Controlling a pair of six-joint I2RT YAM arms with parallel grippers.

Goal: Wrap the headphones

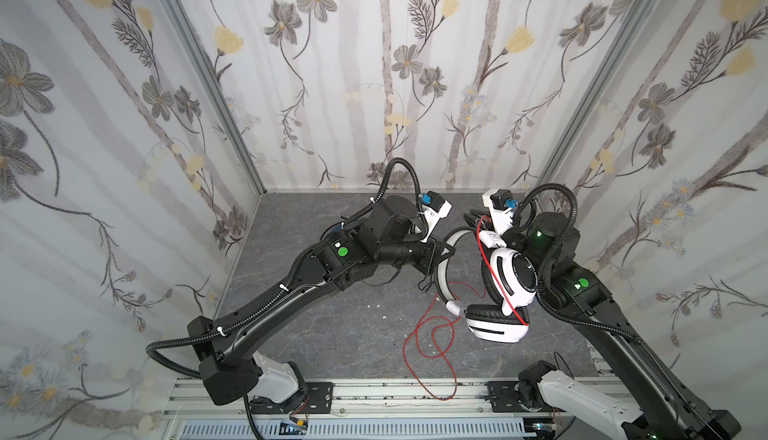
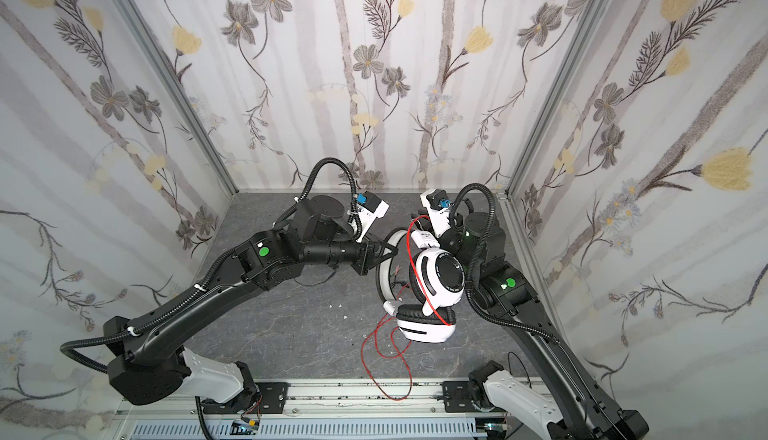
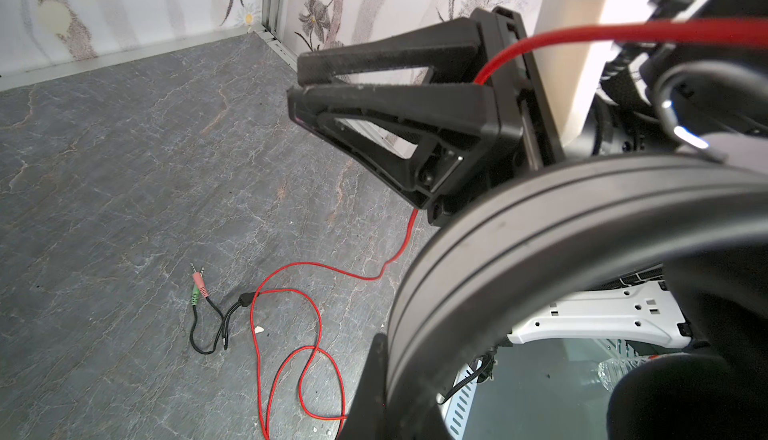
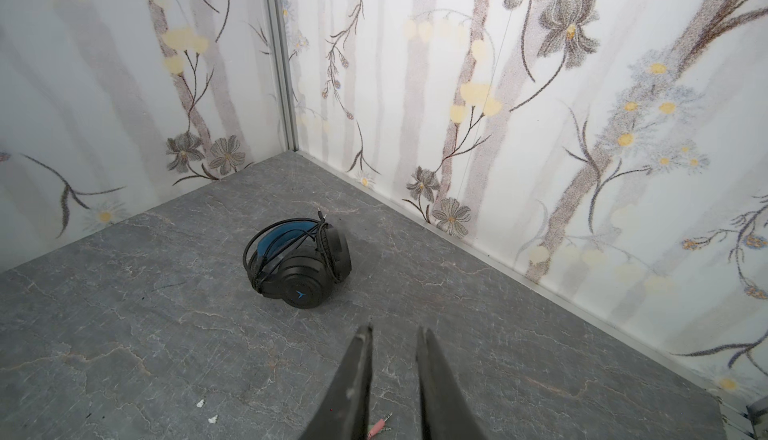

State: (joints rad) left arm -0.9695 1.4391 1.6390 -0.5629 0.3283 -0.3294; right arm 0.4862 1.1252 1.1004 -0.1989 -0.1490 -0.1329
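From a top view: holding the white headset point(image 1: 500, 273) by its headband in the left gripper point(image 1: 446, 250), clamped tight, earcups just past its tips. Watch the red cable point(image 1: 404, 346): looped through the right gripper, at the base of its fingers, slack trailing back to the front rail point(image 1: 374, 392); may snag or tangle once pulled. Cannot read the earcup's ring print.

From the left wrist: showing the right gripper point(image 3: 295, 84) nearly closed, cable running loosely past its base; could slip out.

From the right wrist: confirming a narrow gap between the jaws. Well ahead of the tips, find the black headset point(image 4: 299, 284), cable wound round it; blue arrow logo, no words.
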